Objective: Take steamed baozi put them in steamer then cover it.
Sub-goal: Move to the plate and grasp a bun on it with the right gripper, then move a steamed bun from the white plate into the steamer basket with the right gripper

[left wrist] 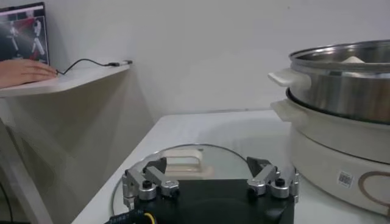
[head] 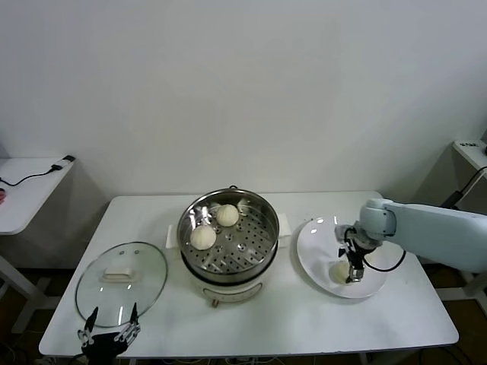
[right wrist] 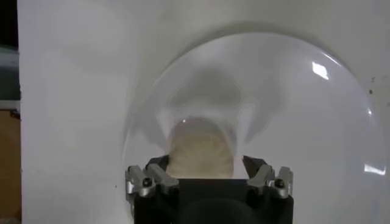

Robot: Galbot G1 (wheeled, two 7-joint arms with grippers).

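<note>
The steamer (head: 261, 257) stands mid-table, uncovered, with two baozi on its tray, one on the near left (head: 202, 237) and one at the back (head: 227, 214). A third baozi (head: 337, 271) lies on the white plate (head: 313, 237) to the right. My right gripper (head: 351, 271) is down at this baozi, open. In the right wrist view the baozi (right wrist: 201, 146) sits between the spread fingers of the right gripper (right wrist: 205, 163), with a gap on one side. My left gripper (head: 108, 325) is parked, open and empty, at the table's front left by the glass lid (head: 144, 283).
The glass lid (left wrist: 225, 155) with its white handle (left wrist: 183, 161) lies flat on the table left of the steamer (left wrist: 341, 91), just beyond the left gripper (left wrist: 206, 165). A side table (head: 27, 190) with a cable stands at far left. The plate (right wrist: 298, 91) holds nothing else in view.
</note>
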